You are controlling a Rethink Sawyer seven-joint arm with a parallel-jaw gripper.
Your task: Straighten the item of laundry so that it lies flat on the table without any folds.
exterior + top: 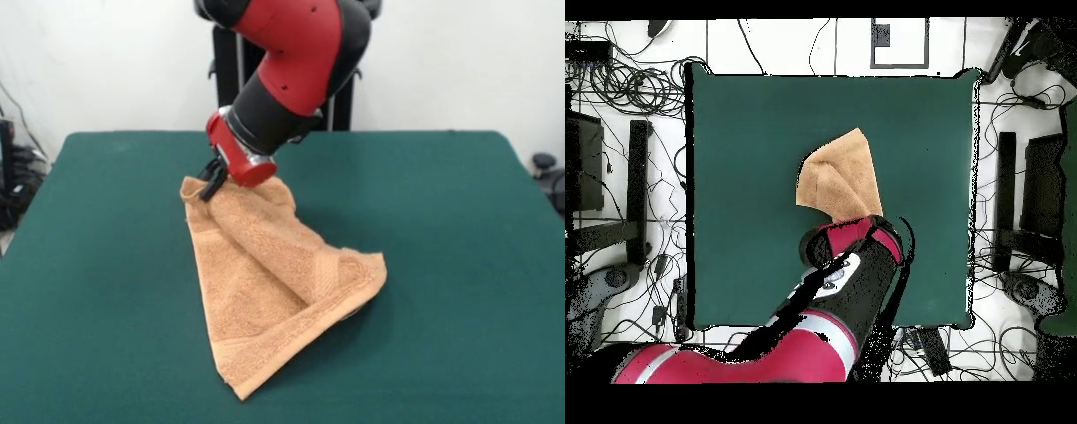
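**Red arm at the corner of a folded orange towel**

A red and black robot arm (291, 62) reaches down at a slant to a dark green table (459, 265). Its black gripper (212, 184) sits at the far left corner of a light orange-tan towel (274, 283), touching the cloth. The towel is folded into a rough triangle, one layer draped over another, its point towards the viewer. A woven band runs along its right edge.
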